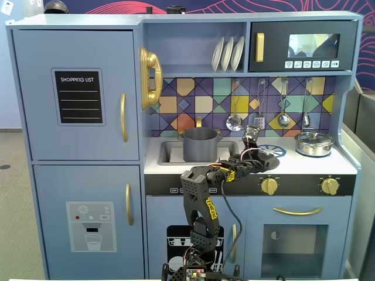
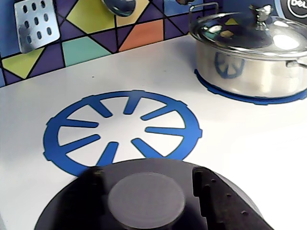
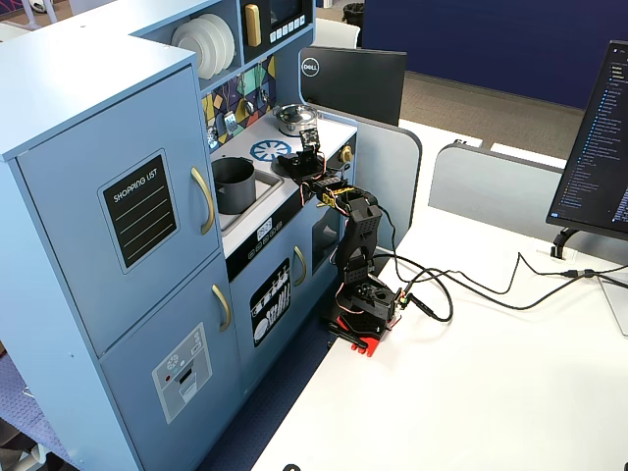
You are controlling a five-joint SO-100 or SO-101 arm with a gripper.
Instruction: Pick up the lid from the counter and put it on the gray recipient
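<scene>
Dark-gray lid: your fingers are clamping its knob; any tilt risks it missing the pot rim.

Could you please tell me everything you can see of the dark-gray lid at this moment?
In the wrist view, the lid is a matte dark-gray disc with a flat round center knob. The gripper has one finger on each side of the knob. It sits at the near edge of the blue burner ring; whether it rests on the counter cannot be told.
</scene>
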